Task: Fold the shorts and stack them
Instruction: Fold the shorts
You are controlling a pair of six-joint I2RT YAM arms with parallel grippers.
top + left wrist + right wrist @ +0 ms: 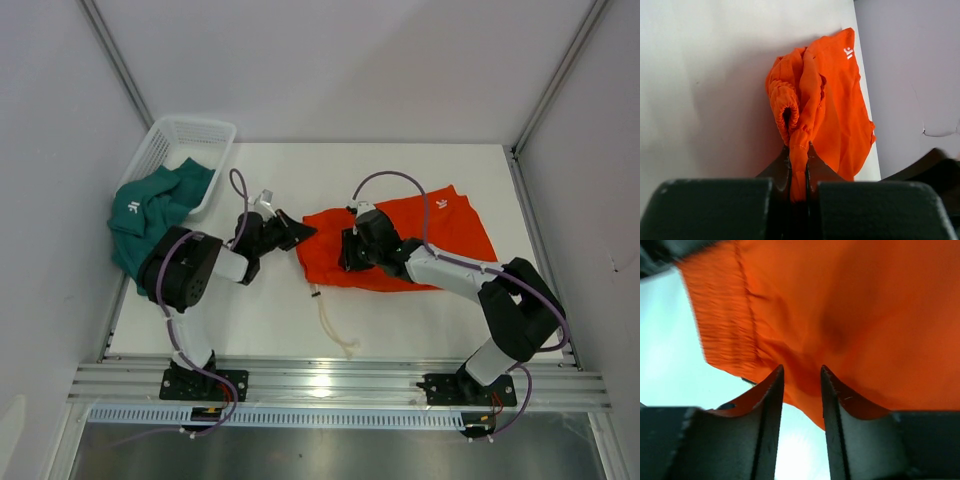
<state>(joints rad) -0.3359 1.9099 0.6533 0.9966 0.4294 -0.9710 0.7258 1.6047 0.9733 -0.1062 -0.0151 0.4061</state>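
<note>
The orange shorts (425, 240) lie crumpled on the white table, right of the middle. Their white drawstring (335, 325) trails toward the near edge. My left gripper (298, 232) is shut on a bunched bit of the shorts' left edge; in the left wrist view the orange fabric (825, 100) is pinched between the jaws (798, 152). My right gripper (350, 255) is over the shorts' left part, its jaws (801, 371) a narrow gap apart with the tips against the orange cloth (850, 305). The teal shorts (150, 210) hang out of the basket at far left.
A white mesh basket (205, 135) stands tilted at the back left corner, against the left wall. Grey walls close in the table on the left, back and right. An aluminium rail (340, 385) runs along the near edge.
</note>
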